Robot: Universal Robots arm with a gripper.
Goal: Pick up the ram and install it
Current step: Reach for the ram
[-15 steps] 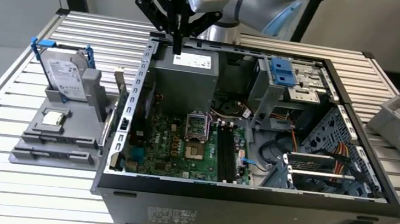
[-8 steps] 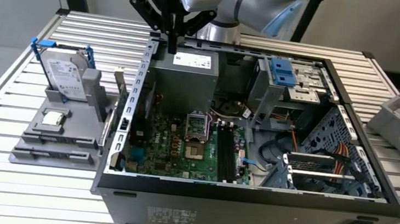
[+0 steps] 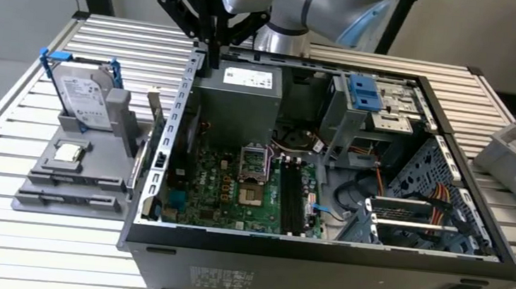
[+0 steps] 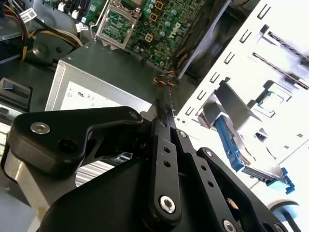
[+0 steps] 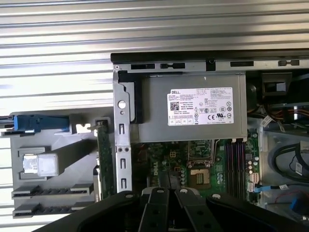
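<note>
The ram [image 5: 103, 159] stands on edge in the grey holder [image 5: 53, 145], just beside the computer case [image 5: 123, 145]. In the exterior view the hand [image 3: 213, 62], clenched on nothing, hangs at one o'clock from it.

The ram [image 5: 102, 159] is a thin, dark green board standing on its long edge in the grey holder [image 5: 58, 145], just outside the case wall [image 5: 123, 159]. It sits below my end effector [image 3: 214, 59], off to one side and well apart from it.
</note>
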